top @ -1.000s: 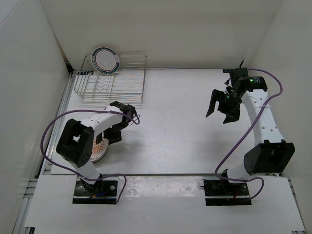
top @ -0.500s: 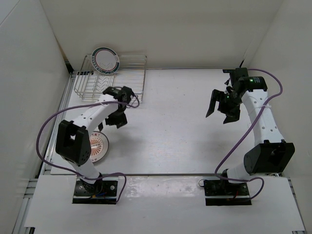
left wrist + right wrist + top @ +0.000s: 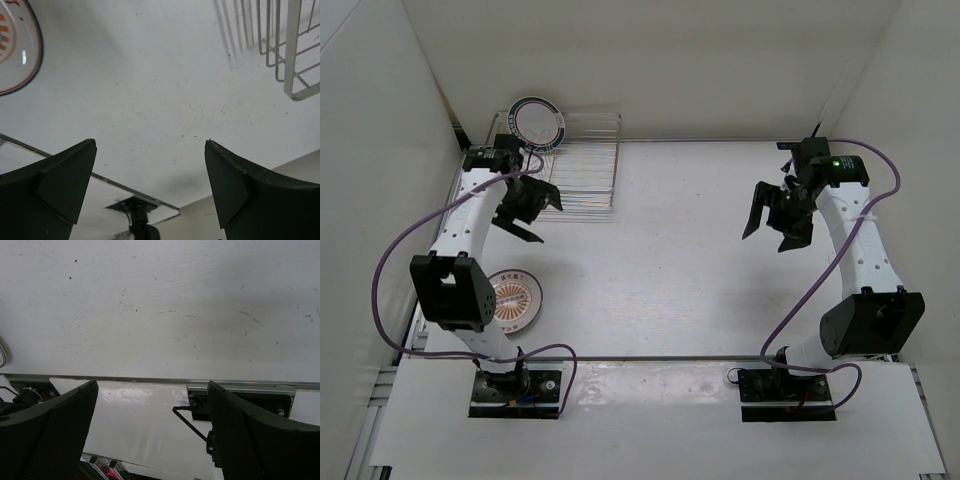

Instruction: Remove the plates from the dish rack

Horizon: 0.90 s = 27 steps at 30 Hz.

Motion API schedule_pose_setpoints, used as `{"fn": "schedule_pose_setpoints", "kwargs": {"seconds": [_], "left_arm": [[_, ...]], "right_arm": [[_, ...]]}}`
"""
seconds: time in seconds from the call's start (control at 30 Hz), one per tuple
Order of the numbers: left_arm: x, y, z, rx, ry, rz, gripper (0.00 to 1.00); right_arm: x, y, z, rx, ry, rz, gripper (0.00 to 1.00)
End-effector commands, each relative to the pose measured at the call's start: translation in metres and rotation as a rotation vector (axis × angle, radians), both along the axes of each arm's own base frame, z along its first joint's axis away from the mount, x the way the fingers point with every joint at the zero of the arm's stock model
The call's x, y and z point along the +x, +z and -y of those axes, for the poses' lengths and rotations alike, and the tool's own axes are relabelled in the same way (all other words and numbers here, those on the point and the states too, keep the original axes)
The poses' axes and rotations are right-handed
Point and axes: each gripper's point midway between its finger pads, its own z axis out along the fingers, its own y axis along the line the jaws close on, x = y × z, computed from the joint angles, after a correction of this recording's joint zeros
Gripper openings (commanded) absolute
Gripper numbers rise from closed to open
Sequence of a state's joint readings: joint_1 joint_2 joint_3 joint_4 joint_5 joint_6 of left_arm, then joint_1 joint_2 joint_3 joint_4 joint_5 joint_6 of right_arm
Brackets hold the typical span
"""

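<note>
top view looks down from behind; wrist views, low, share its table [image 3: 700, 250].

The middle of the table [image 3: 670, 240] lies bare, open to a gripper coming from either side. The dish rack [image 3: 588, 170] fills the far left corner, hemmed in by the left wall [image 3: 380, 170] and the back wall [image 3: 660, 70]. The ringed plate [image 3: 537, 122] stands at its far end, seemingly tight to the back wall. An orange plate [image 3: 512, 298] lies flat toward the near left corner, taking up that patch
</note>
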State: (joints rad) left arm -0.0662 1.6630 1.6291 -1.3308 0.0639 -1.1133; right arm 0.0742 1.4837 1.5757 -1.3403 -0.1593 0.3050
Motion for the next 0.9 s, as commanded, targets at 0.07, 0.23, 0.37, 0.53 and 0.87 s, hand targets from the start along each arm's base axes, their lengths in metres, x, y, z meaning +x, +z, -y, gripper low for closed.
{"fn": "schedule_pose_setpoints", "kwargs": {"seconds": [0.07, 0.23, 0.37, 0.53, 0.87], "left_arm": [[0.027, -0.004, 0.001, -0.120, 0.204, 0.036, 1.00], [0.051, -0.031, -0.036, -0.120, 0.469, 0.171, 1.00], [0.070, -0.040, -0.052, -0.138, 0.540, 0.180, 1.00], [0.097, -0.035, -0.065, -0.142, 0.568, 0.222, 1.00], [0.145, -0.029, -0.091, -0.133, 0.573, 0.259, 1.00]], "right_arm": [[-0.051, 0.009, 0.009, -0.044, 0.005, -0.184, 0.91], [-0.049, 0.010, 0.011, -0.053, 0.003, -0.179, 0.91], [-0.043, 0.011, 0.013, -0.066, 0.001, -0.168, 0.91], [-0.037, 0.011, 0.013, -0.069, 0.000, -0.176, 0.91], [-0.022, 0.011, 0.016, -0.064, -0.014, -0.185, 0.91]]}}
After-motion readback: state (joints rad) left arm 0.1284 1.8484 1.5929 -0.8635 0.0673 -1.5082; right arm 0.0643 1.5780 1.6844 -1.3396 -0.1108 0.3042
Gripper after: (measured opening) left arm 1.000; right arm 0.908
